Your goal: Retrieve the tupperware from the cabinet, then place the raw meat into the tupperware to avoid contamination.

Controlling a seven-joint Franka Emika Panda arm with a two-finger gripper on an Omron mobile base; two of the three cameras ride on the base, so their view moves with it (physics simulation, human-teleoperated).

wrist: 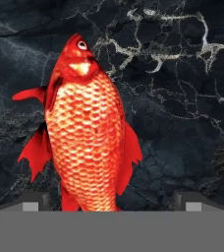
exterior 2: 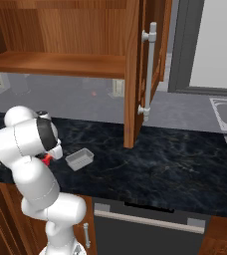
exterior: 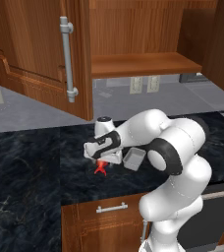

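Hand view – raw meat (wrist: 87,133) between wide claw (wrist: 111,201) tips

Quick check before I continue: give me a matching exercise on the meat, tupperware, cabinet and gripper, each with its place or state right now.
1. raw meat
2. tupperware
3. cabinet
4. gripper

a. doors open, shelf bare
b. open, right above the meat
c. empty on the counter, beside the arm
d. orange-red, scaly, lying on the dark counter

Pairs: 1-d, 2-c, 3-a, 4-b
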